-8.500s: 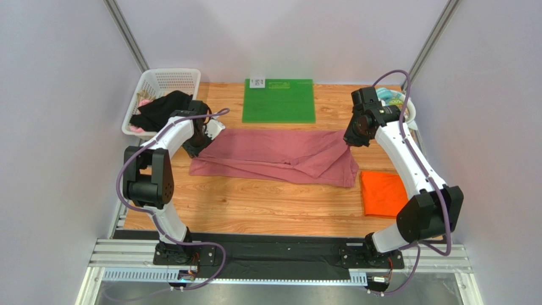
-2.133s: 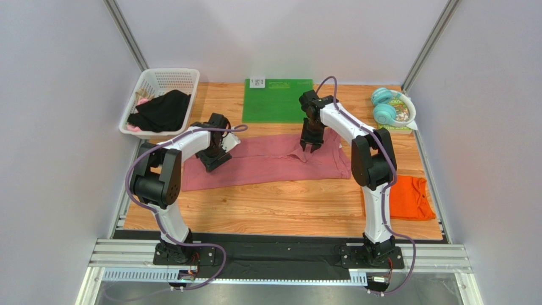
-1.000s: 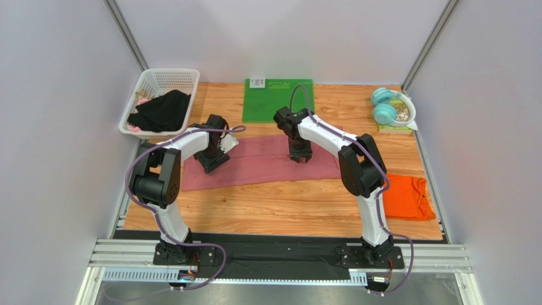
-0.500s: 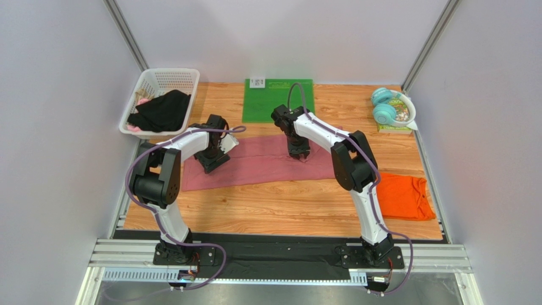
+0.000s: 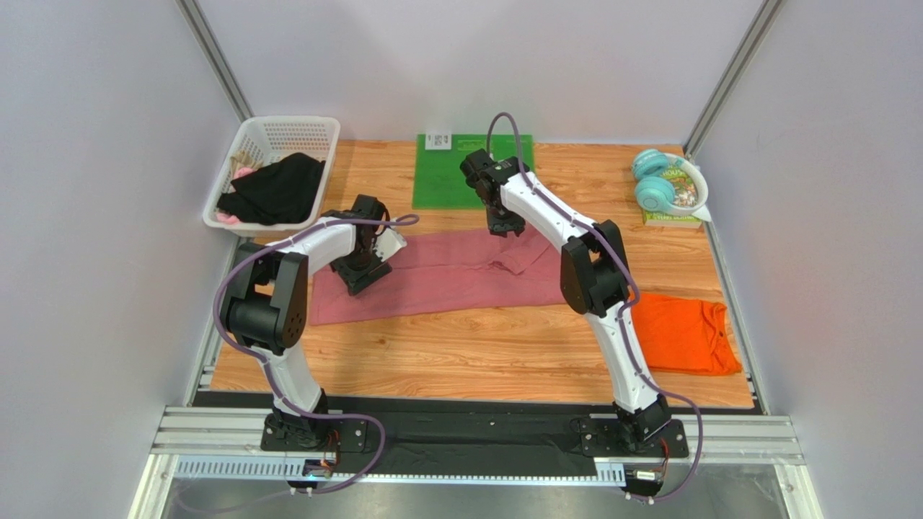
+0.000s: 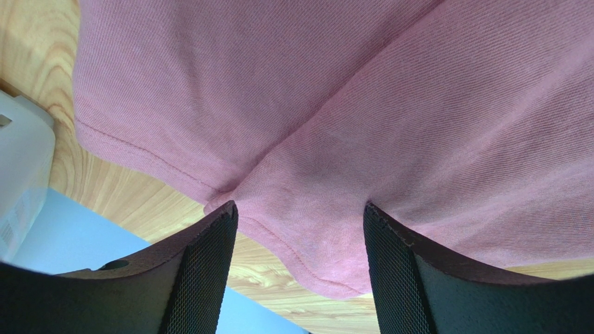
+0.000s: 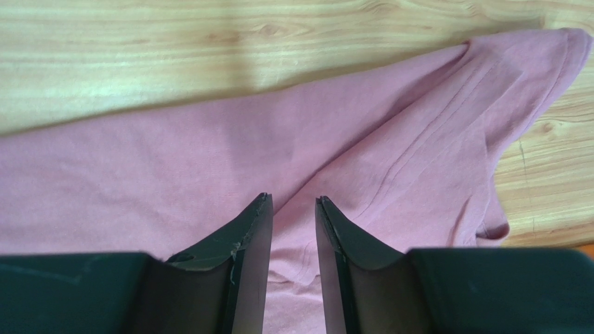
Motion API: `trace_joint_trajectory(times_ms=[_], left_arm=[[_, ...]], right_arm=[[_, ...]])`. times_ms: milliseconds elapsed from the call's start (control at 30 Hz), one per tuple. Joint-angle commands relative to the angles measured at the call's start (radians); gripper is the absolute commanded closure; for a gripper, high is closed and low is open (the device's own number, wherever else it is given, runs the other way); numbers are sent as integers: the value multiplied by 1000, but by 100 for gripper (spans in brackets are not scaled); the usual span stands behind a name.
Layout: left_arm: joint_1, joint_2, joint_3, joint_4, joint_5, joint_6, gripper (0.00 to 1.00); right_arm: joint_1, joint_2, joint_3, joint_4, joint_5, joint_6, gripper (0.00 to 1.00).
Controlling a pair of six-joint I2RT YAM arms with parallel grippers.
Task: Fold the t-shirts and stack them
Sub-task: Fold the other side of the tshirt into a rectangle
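The rose-pink t-shirt (image 5: 433,276) is soft, fine-ribbed knit with stitched hems, lying as a long flat band on the grained wooden table (image 5: 466,357). The left claw (image 6: 298,209) stands wide apart over its hemmed end and grips nothing, with the cloth's edge beneath its mesh-faced fingers (image 6: 209,264). The right claw (image 7: 293,200) is nearly closed, hovering over a crease of the same shirt (folds fan away from its tips). Well off to that claw's right lies the orange t-shirt (image 5: 683,333), and just beyond the claw is a flat green mat (image 5: 439,178). Pale walls enclose the table.
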Motion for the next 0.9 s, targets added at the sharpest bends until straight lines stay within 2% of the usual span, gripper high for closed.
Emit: trace_joint_trajectory(times_ms=[0,33,167,267,867], left_arm=[[6,-1,3,-13,7,12,27],[6,-4,3,-13,7,12,27],[6,0,11,-15,17,10,27],[6,8,14,-16,23,7,27],[6,-29,29,-16,10,-31,28]], right_arm=[[-27,-23,61,-70,19,0,67],[-31,-60,35,-64,16,16,67],[-29,-255,-280,46,-50,57,66],[-29,-338,-399,72,-95,85,67],[-20,-286,-508,137,-158,134,70]])
